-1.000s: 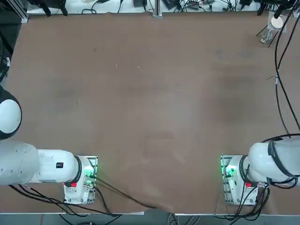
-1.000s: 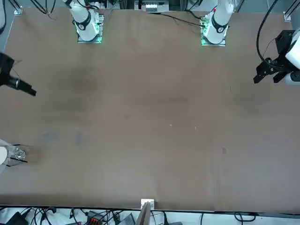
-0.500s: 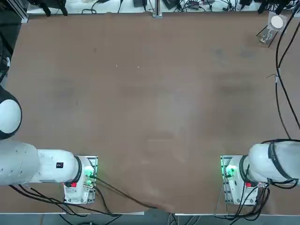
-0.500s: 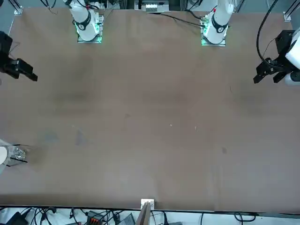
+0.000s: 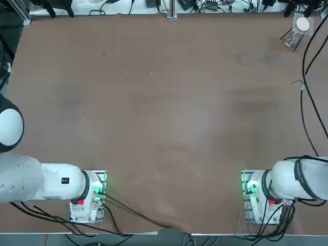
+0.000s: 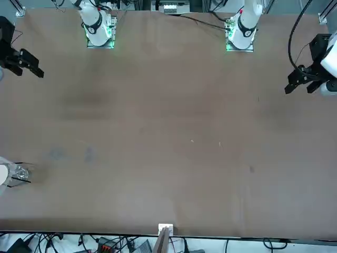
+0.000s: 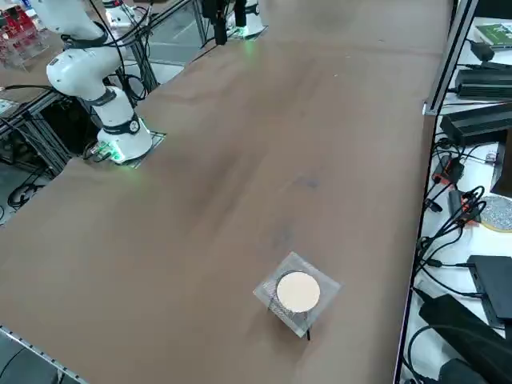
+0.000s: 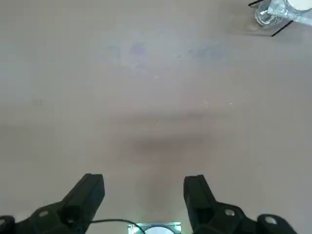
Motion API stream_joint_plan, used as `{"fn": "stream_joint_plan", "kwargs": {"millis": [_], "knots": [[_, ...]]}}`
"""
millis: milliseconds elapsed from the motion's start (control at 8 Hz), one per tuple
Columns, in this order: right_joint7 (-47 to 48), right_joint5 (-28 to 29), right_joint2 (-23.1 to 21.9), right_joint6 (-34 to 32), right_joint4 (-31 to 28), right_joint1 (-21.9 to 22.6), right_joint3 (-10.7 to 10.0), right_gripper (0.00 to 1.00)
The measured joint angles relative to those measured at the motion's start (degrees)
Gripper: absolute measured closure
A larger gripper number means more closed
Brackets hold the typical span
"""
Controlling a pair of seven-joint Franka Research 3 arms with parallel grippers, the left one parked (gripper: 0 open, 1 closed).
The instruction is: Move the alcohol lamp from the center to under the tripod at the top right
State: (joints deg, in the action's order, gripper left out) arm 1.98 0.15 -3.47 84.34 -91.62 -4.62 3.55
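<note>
On the robot's side of the tripod, well apart from it, the working arm's base (image 5: 259, 195) is glossy white, rounded in its casing, with black cables looping around it and a small green glow at its metal mounting plate. The right end effector (image 8: 144, 178), matte black and angular, hangs above the table (image 5: 154, 128), between that base and the tripod in depth. Its two fingers are spread wide, with nothing between them. Beyond it and well apart from it, the alcohol lamp (image 8: 265, 17) sits beneath the tripod (image 7: 276, 308), its clear, rounded glass glinting through and beside the top. How it stands there, upright or tilted, I cannot tell. The tripod has thin, straight dark legs and a square, greyish, see-through mesh top that carries a smooth, flat white disc (image 7: 298, 292). Around the tripod the tabletop is plain brown, faintly blotched, with a soft sheen. Farther out than the tripod, past the table's edge, black boxes (image 7: 484, 124) and tangled cables lie on a white surface (image 7: 468, 276).
</note>
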Motion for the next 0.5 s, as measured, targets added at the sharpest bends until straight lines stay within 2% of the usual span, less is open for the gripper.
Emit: {"fn": "stream_joint_plan", "kwargs": {"millis": [250, 500], "knots": [[0.04, 3.81, -0.9, 0.08, -0.41, -0.01, -0.65, 0.0], [0.04, 4.4, -1.18, 0.14, -0.35, 0.0, -0.94, 0.0]]}}
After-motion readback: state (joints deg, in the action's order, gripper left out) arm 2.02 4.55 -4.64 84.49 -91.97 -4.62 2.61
